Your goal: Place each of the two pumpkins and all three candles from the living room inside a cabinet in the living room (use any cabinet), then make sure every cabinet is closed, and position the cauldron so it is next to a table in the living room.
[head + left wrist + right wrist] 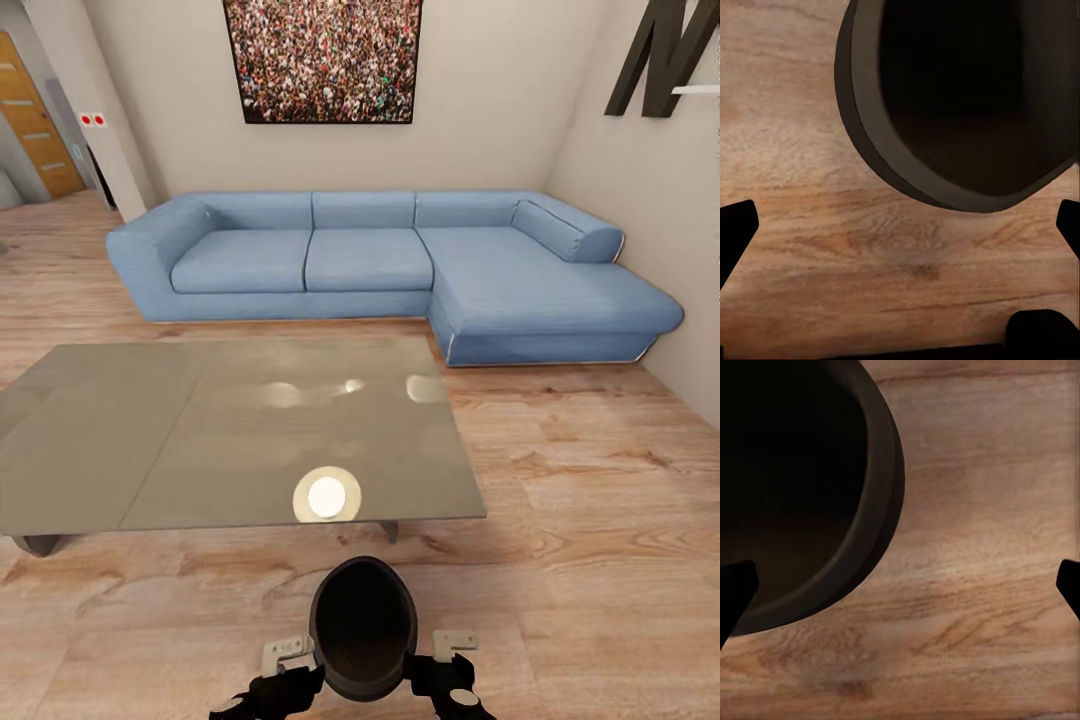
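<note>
Cauldron (362, 628) sits on the floor at the table's (240, 440) 6 o'clock, dead between left gripper (285, 672) and right gripper (448, 668); both look spread, probably not touching it.

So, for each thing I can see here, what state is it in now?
cauldron: upright, mouth open, inside dark, between the two tools, close to the table's near edge
left tool: beside the cauldron, open or shut unclear
right tool: beside the cauldron, open or shut unclear
table: top bare, glossy, reflecting lights
sofa: nothing on it
</note>
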### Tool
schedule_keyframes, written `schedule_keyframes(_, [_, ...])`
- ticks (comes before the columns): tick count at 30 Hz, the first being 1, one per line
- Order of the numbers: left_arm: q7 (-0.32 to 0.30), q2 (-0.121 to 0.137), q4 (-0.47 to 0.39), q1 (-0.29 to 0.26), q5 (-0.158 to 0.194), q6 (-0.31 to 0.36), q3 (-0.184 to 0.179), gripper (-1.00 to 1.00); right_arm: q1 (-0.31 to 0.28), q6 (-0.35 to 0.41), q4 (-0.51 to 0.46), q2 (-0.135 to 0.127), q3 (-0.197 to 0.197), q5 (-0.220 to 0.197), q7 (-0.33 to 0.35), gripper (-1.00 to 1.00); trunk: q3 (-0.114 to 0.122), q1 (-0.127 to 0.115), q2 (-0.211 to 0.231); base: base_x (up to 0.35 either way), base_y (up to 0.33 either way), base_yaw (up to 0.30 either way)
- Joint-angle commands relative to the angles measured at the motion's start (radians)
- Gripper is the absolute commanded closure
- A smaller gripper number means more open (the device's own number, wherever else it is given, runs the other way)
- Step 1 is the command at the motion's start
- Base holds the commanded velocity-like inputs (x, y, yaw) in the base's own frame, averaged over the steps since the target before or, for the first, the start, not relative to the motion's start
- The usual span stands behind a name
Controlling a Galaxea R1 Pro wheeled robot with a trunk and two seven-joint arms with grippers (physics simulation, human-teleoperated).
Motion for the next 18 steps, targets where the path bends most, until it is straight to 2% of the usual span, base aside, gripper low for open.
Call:
schedule_keyframes(1, [0.003,0.000,-0.006,-0.002,0.011,0.029,0.000,-1.00,-0.001,-0.004,0.001,0.000,0.008,-0.011,-0.005,-1.00,0.004,-0.004,0.007,0.000,0.000,0.000])
schedule_keyframes(5, [0.032,0.000,-0.016,-0.007,0.015,0.066,0.000,-1.00,-0.001,-0.004,0.001,0.000,0.008,-0.011,-0.006,-1.00,0.023,-0.019,0.035,0.000,0.000,0.000])
schedule_keyframes(10, [0.118,0.000,-0.017,-0.019,0.021,0.077,0.000,-1.00,-0.001,-0.005,0.001,0.000,0.004,-0.019,-0.004,-1.00,0.047,-0.039,0.070,0.000,0.000,0.000])
schedule_keyframes(18, [0.137,0.009,0.009,-0.022,0.023,0.075,0.003,-1.00,0.000,-0.050,0.005,0.000,0.003,-0.020,-0.008,-1.00,0.080,-0.069,0.126,0.000,0.000,0.000])
